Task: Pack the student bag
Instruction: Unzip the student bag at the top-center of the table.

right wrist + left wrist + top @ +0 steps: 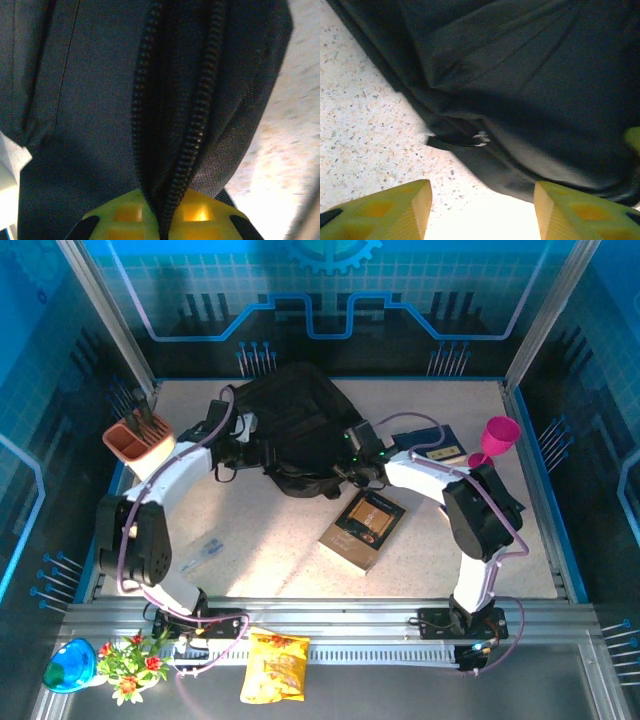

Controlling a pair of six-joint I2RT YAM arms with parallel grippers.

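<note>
The student bag [295, 420] is a large black soft backpack lying at the back middle of the table. My left gripper [236, 443] is at the bag's left edge. In the left wrist view its yellow fingers [400, 210] stand apart, open, with bare table and the bag's dark fabric hem [520, 100] just ahead and nothing held. My right gripper [356, 450] is at the bag's right side. In the right wrist view this gripper [167, 217] is shut on the bag's fabric where two rows of zipper teeth [197, 125] run into the jaws.
A brown book [362, 528] lies in front of the bag. A blue notebook [432, 445] and a pink cup [497, 437] sit at the right. At the left is an orange pen holder [138, 440]. A small clear item [205, 550] lies near the left arm. A snack bag [274, 667] and flowers [125, 660] rest off the table's near edge.
</note>
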